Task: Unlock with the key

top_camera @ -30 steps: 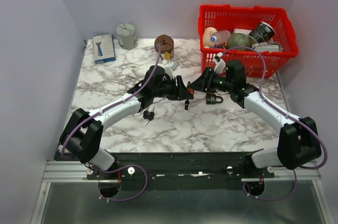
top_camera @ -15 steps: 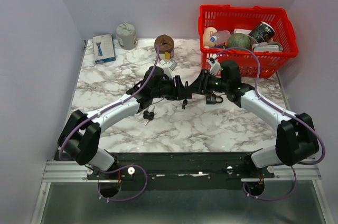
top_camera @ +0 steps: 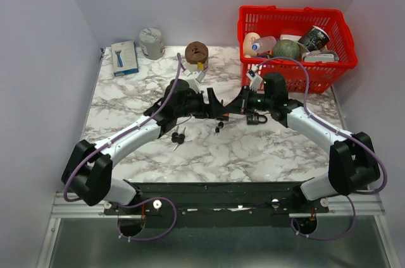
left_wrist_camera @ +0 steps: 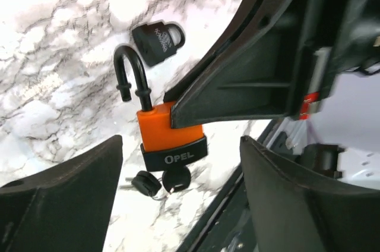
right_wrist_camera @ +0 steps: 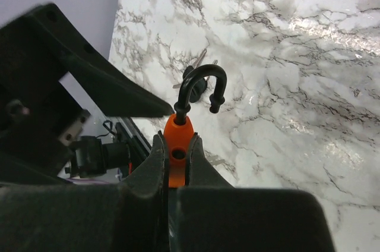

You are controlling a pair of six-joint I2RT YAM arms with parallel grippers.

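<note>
I am looking into a booth of plain pale lilac-grey walls point(top_camera: 38, 40) around a glossy white marble-patterned table with grey veins point(top_camera: 266, 154); its near edge is cut off behind the black mounting rail. A red plastic lattice basket point(top_camera: 285, 9) stands at the far right, crammed with cups, a ball and bottles I cannot sort apart. Both arms meet mid-table, and from above their dark wrists hide most of what sits between them. Along the far edge are a flat blue-and-white box point(top_camera: 124, 58), a grey round tin point(top_camera: 152, 43) and a brown cylinder point(top_camera: 197, 52). The left gripper point(top_camera: 214, 105) is spread wide with nothing in it; only the blurred black inner faces of its fingers point(left_wrist_camera: 65, 192) show. The right gripper point(top_camera: 235, 106) pinches the orange padlock with a black base band marked OPEL point(left_wrist_camera: 171, 126), clear of the table, and its fingers point(right_wrist_camera: 148, 175) bury the lock's lower half in the right wrist view. The black curved shackle point(left_wrist_camera: 132, 68) has one leg free of the body. A smaller black padlock point(left_wrist_camera: 157, 41) lies flat on the marble beyond. Black-headed keys point(left_wrist_camera: 163, 182) lie on the marble below the orange lock; the keyway itself is hidden. The key bunch point(top_camera: 178, 136) lies near the left forearm.
</note>
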